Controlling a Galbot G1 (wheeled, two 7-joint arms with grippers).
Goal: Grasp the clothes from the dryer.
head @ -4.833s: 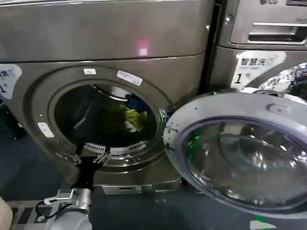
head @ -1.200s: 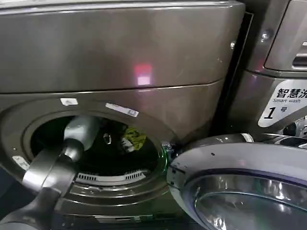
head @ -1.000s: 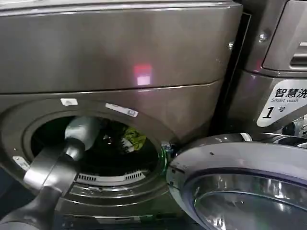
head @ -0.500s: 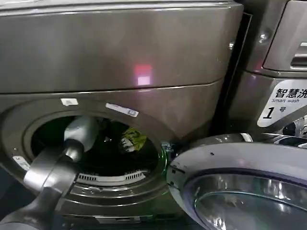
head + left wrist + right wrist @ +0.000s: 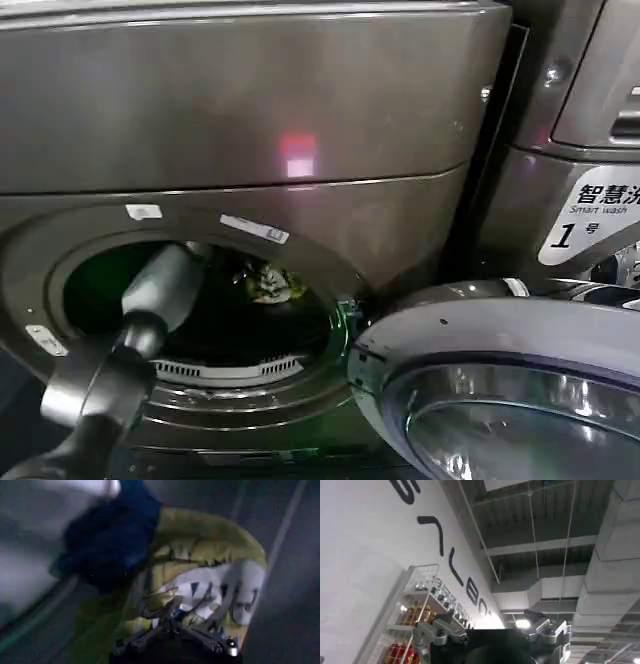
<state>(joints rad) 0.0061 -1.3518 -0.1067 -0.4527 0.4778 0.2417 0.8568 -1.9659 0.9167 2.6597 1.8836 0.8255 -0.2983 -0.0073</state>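
Clothes [image 5: 200, 575], a yellow-green garment with pale print bundled against a dark navy one, lie deep in the drum of the dryer [image 5: 240, 110], whose glass door [image 5: 500, 390] hangs open to the right. The left end effector [image 5: 172, 615] is reached in through the porthole with its tips pressed into the yellow fabric, though whether it has clenched I cannot tell; the step in hand looks like securing the grasp, and next comes drawing the bundle out past the rim. The right end effector [image 5: 492, 627] is parked aloft, spread open and empty.
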